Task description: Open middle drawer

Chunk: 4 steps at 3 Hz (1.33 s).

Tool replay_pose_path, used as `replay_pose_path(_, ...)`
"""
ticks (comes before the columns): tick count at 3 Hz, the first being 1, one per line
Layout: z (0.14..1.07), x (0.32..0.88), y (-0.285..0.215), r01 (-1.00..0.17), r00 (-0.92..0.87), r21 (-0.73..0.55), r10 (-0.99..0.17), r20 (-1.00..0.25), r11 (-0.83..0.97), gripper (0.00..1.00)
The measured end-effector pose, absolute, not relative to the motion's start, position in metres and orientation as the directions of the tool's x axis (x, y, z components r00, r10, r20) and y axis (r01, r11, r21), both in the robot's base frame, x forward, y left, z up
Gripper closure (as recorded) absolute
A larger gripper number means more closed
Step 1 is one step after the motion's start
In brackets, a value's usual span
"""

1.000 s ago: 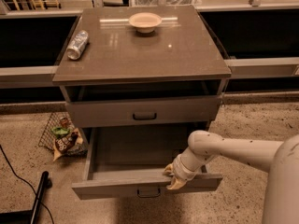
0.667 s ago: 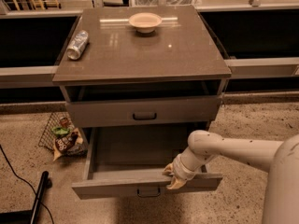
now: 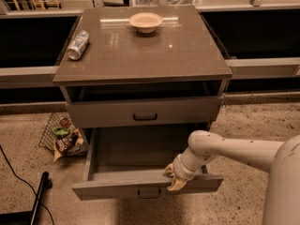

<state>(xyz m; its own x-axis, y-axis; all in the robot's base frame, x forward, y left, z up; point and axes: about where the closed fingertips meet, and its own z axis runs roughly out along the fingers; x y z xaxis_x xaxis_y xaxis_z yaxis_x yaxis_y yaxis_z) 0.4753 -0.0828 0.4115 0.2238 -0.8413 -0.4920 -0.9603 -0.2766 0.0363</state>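
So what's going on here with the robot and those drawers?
The robot's gripper sits on the front edge of the middle drawer, right of its handle. That drawer stands pulled well out and looks empty. The drawer above it is nearly closed. A bowl and a can rest on the cabinet top.

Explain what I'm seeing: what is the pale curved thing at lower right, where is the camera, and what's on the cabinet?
That pale tube is the robot's one arm; its gripper is at the front edge of the pulled-out middle drawer. A single camera looks down on the cabinet from in front; its mounting isn't known. On its top sit a small bowl and a drinks can lying on its side. A wire basket of snack packets stands on the floor beside the cabinet.
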Motion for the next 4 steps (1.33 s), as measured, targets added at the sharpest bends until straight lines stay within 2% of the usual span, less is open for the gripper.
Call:
replay_pose_path(1,0.411,0.475,-0.083,-0.960,0.224,0.036,-0.841,-0.492,-0.277,0.12)
replay_pose_path(2,0.413,0.467,-0.086,-0.955,0.221,0.063,-0.839,-0.497,-0.289,0.00)
replay_pose_path(4,0.463,0.434,-0.114,-0.965,0.199,0.060,-0.866,-0.459,-0.254,0.00)
